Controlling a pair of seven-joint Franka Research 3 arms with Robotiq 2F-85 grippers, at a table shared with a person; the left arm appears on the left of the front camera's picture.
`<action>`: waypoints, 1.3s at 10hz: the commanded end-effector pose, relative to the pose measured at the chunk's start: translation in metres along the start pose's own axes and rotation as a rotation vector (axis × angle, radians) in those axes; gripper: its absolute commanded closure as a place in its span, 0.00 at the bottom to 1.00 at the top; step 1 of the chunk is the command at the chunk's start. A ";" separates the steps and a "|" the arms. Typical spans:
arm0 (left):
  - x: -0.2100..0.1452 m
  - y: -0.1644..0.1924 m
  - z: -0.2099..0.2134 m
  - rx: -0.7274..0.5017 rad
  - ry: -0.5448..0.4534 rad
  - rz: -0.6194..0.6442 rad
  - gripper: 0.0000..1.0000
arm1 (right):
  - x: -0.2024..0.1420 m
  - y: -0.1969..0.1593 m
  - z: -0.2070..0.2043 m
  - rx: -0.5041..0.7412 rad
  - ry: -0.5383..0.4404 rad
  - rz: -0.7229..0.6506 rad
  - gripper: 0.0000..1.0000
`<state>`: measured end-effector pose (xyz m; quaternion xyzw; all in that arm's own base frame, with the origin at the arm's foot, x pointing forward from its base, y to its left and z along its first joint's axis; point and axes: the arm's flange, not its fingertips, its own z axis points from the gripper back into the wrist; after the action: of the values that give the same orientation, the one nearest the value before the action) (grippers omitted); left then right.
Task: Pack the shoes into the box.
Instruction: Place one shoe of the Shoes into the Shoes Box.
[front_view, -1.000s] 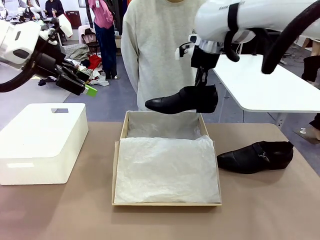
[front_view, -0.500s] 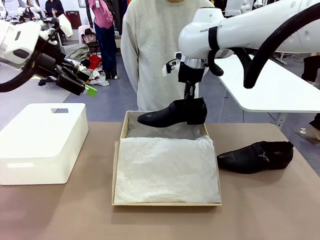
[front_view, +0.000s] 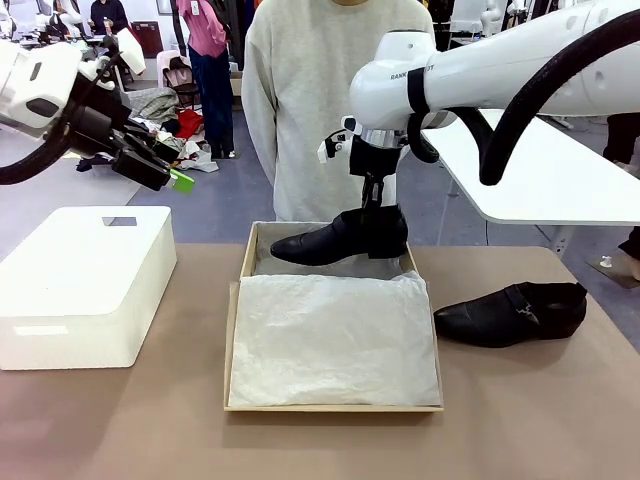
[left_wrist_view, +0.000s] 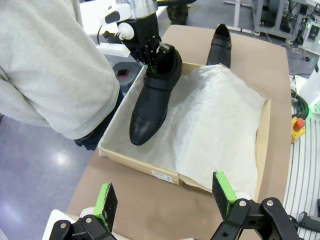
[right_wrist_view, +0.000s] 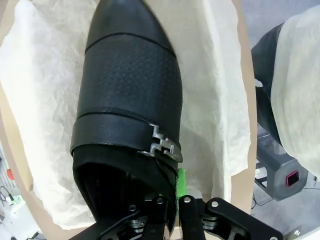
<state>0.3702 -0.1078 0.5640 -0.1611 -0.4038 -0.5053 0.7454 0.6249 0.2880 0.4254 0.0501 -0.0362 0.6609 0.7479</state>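
One black shoe (front_view: 335, 241) hangs level just above the far end of the tan box (front_view: 232, 345), toe pointing left. My right gripper (front_view: 376, 203) is shut on the rim of its heel opening. From the right wrist view the same shoe (right_wrist_view: 127, 90) points away over the white tissue (right_wrist_view: 220, 105), with the gripper (right_wrist_view: 176, 197) clamping its collar. The other shoe (front_view: 510, 313) lies on the table right of the box. My left gripper (front_view: 150, 166) is raised at the far left, open and holding nothing; its view shows the held shoe (left_wrist_view: 152, 97), the box (left_wrist_view: 150, 169) and the other shoe (left_wrist_view: 220, 44).
A white plastic bin (front_view: 85, 285) stands on the table left of the box. A person in a grey sweater (front_view: 320, 100) stands close behind the box's far edge. White tissue (front_view: 335, 340) lines the box. A white table (front_view: 530, 170) stands behind on the right.
My right gripper has carried the shoe leftward and down, from higher right of the box's far end to just over it. The left arm and the other shoe have not moved.
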 end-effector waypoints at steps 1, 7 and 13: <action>-0.001 0.003 0.000 -0.015 -0.021 -0.011 0.00 | 0.010 -0.002 -0.005 0.000 -0.021 -0.008 1.00; -0.001 0.003 0.000 -0.015 -0.021 -0.011 0.00 | 0.018 -0.005 -0.026 0.005 -0.010 0.004 1.00; -0.001 0.003 0.000 -0.015 -0.021 -0.011 0.00 | 0.020 -0.006 -0.052 0.091 -0.042 0.024 1.00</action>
<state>0.3702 -0.1078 0.5640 -0.1612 -0.4038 -0.5053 0.7455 0.6269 0.3095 0.3676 0.0758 -0.0210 0.6678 0.7402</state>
